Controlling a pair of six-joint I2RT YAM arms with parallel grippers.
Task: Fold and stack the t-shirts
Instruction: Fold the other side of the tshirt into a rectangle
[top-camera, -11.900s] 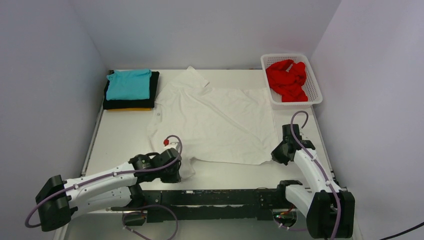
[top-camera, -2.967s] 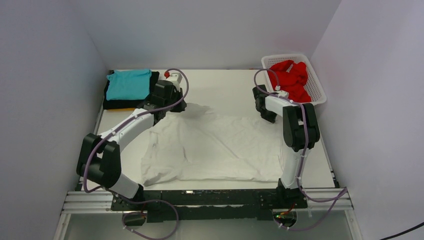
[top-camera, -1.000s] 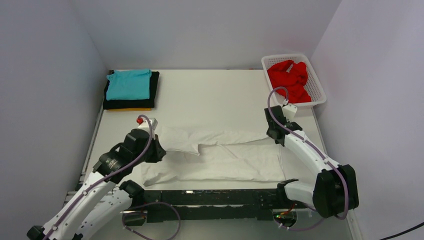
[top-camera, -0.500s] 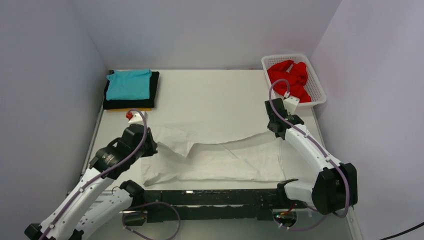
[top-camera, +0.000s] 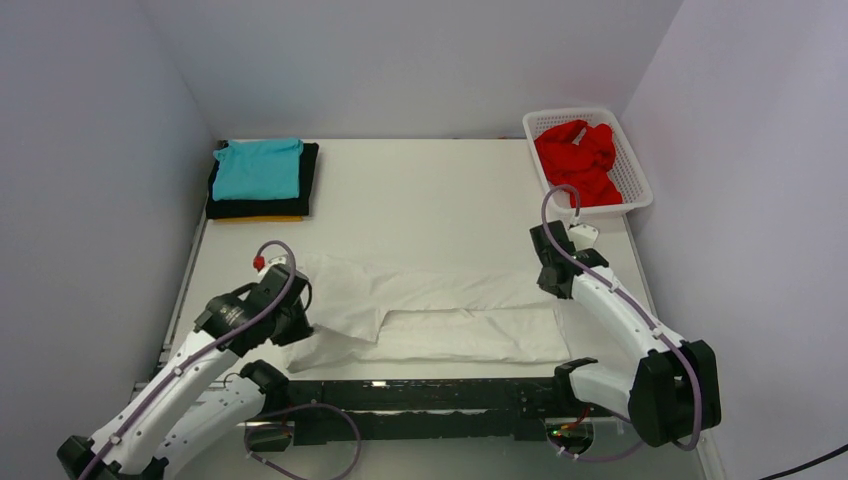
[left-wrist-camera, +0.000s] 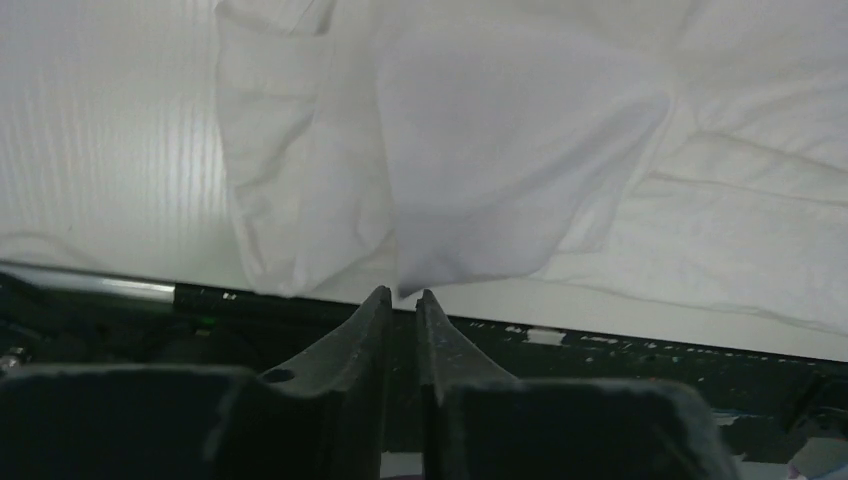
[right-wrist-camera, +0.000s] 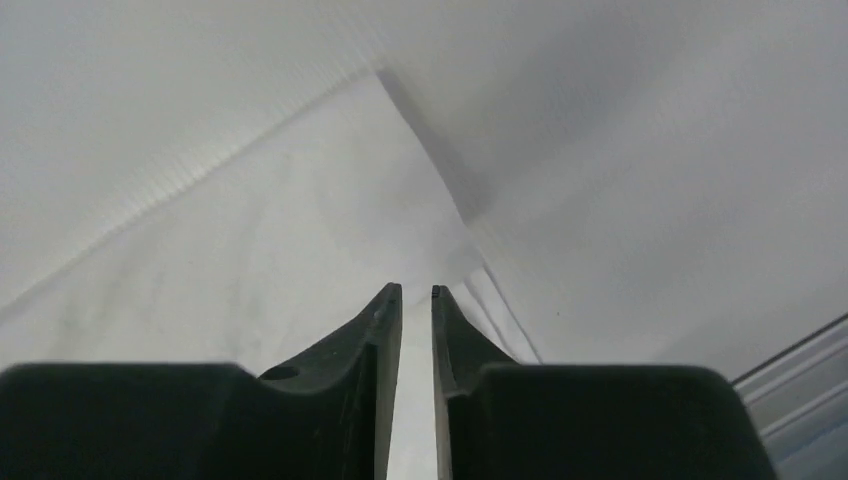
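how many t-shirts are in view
5: white shirt at the front; red shirt in the basket; teal shirt, black shirt and orange shirt stacked far left. Others may hide.

Beyond both sets of jaws the bench lies bare and open to passage. Between them the folded white t-shirt covers the surface. Far ahead of the left jaws stands the stack of folded t-shirts. Ahead and outward of the right jaws sits the lattice basket holding the red t-shirt. On each outer side the enclosure walls stand close.
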